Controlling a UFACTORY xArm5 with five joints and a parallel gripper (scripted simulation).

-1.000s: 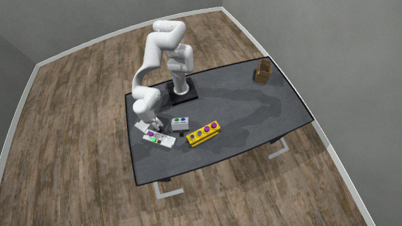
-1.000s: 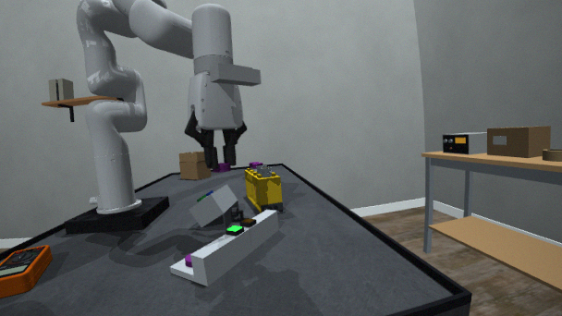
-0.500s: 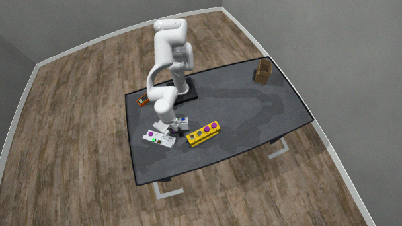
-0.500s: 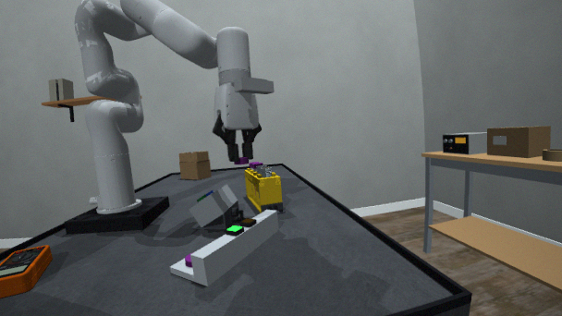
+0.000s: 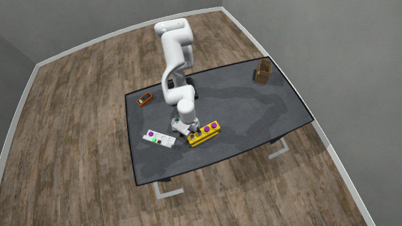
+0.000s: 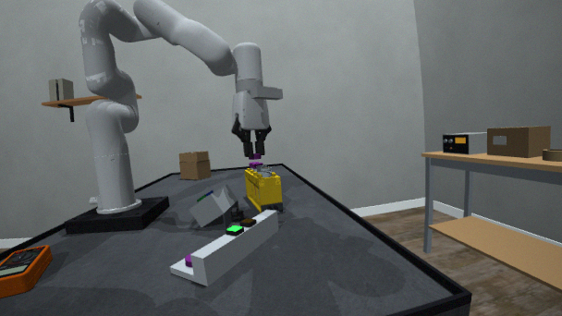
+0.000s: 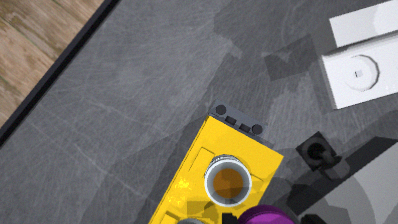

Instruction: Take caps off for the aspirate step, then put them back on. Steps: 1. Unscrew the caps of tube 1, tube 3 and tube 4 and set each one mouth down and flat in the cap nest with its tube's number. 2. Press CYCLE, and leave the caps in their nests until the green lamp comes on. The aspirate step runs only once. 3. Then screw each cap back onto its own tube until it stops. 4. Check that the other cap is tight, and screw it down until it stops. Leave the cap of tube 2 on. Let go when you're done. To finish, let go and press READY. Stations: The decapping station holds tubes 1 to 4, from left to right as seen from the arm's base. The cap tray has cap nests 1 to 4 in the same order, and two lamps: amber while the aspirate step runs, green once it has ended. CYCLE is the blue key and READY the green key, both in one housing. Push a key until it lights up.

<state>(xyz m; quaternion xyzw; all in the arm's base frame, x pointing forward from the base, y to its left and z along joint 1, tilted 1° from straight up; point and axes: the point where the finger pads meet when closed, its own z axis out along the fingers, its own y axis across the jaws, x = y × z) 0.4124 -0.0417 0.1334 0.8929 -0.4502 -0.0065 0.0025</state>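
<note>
My gripper (image 5: 198, 132) (image 6: 253, 153) is shut on a purple cap (image 6: 254, 156) (image 7: 262, 215) and holds it just above the yellow decapping station (image 5: 196, 140) (image 6: 263, 190) (image 7: 197, 165), by the end tube nearest the tray. The end tube (image 7: 227, 181) beside it is open and shows amber liquid. Two purple caps (image 5: 206, 129) (image 5: 214, 125) sit on the two tubes farthest from the tray. The white cap tray (image 5: 164, 142) (image 6: 231, 251) (image 7: 345, 90) holds one purple cap (image 5: 151, 133) (image 6: 188, 260) in its end nest. Its green lamp (image 5: 153, 139) (image 6: 234, 229) is lit.
The grey key housing (image 5: 176, 121) (image 6: 210, 210) stands between the tray and the station. An orange multimeter (image 5: 144, 99) (image 6: 18, 270) lies at the table's left. A cardboard box (image 5: 263, 71) (image 6: 194, 164) stands at a far corner. A side bench (image 6: 490, 159) stands off to the right.
</note>
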